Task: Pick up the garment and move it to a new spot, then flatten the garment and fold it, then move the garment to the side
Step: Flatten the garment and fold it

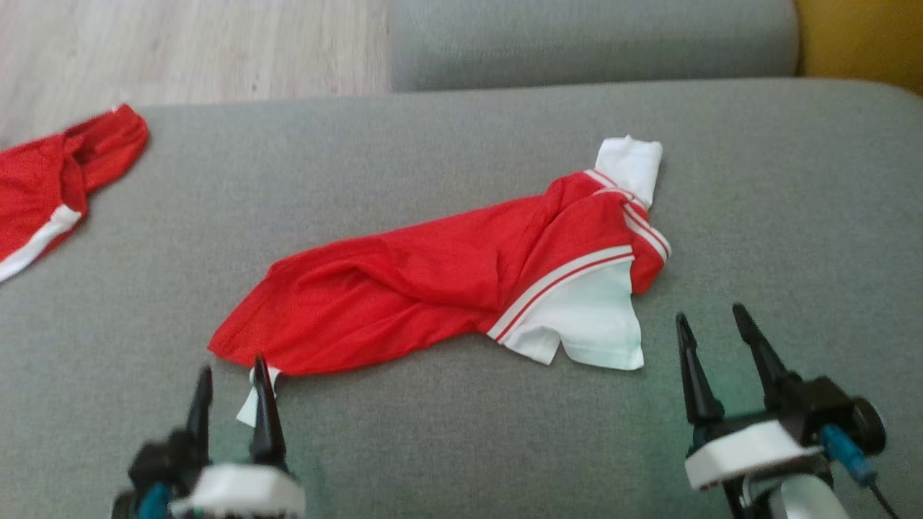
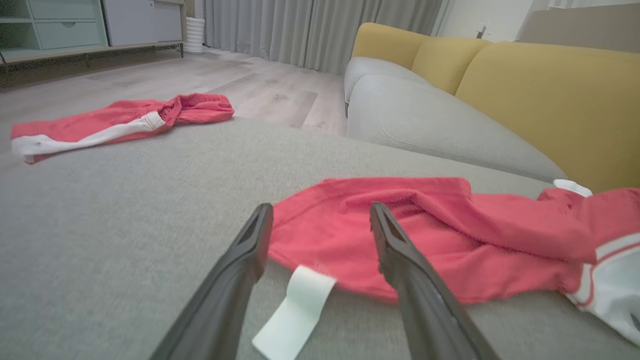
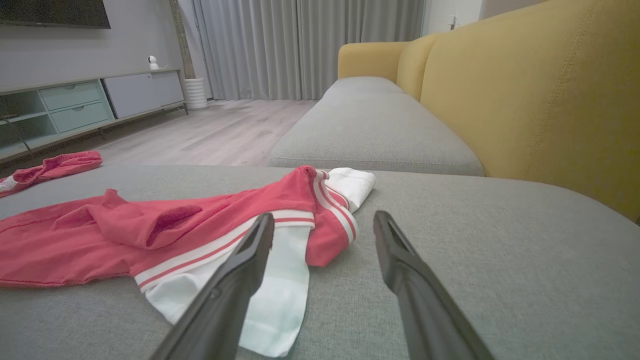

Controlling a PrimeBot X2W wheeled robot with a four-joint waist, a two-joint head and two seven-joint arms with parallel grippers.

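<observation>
A red garment (image 1: 433,288) with white sleeves and red-and-white striped trim lies crumpled in a long diagonal heap on the grey sofa seat (image 1: 461,447). Its red hem end (image 2: 340,245) is just ahead of my left gripper (image 1: 232,364), which is open, with a white label (image 2: 295,312) lying between the fingers. My right gripper (image 1: 710,312) is open too, a short way right of the white sleeve (image 1: 591,324). In the right wrist view the white sleeve (image 3: 280,290) lies by the left finger (image 3: 235,280), and nothing sits between the fingers.
A second red garment (image 1: 50,187) with a white stripe lies at the seat's far left edge. A yellow backrest (image 3: 540,95) runs along the right. Another grey seat cushion (image 1: 591,36) lies beyond, with wood floor (image 1: 187,43) past the edge.
</observation>
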